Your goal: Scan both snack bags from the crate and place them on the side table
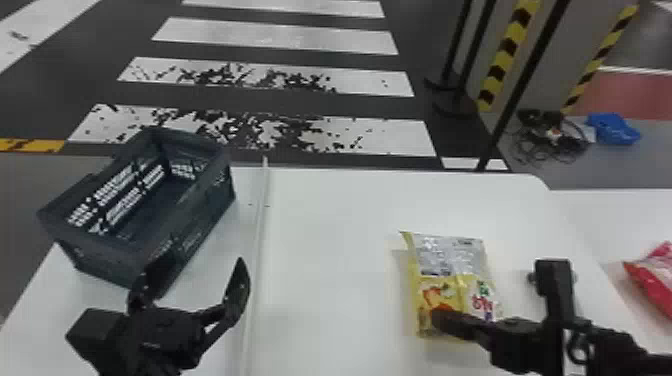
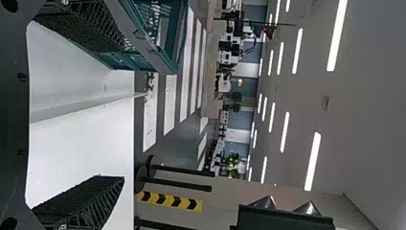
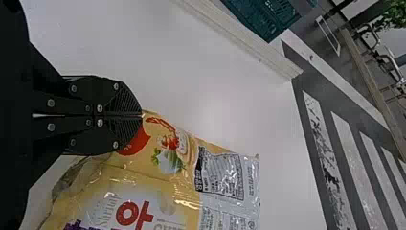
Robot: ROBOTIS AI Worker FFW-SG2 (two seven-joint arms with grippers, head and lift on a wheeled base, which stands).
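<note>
Right gripper (image 1: 440, 320): its fingers are pressing together, tips touching the yellow snack bag (image 1: 452, 285); cannot tell whether film is being pinched between them. Bag is lying on the white table (image 1: 330, 240), its silver-grey panel facing up. Left gripper (image 1: 190, 272) is hovering beside the dark plastic crate (image 1: 200, 240), fingers spreading wide. Pale ridge (image 1: 260, 215) is running between crate and bag. Beyond the right gripper, a red bag (image 1: 655, 280) is resting on the side table (image 1: 620, 215).
</note>
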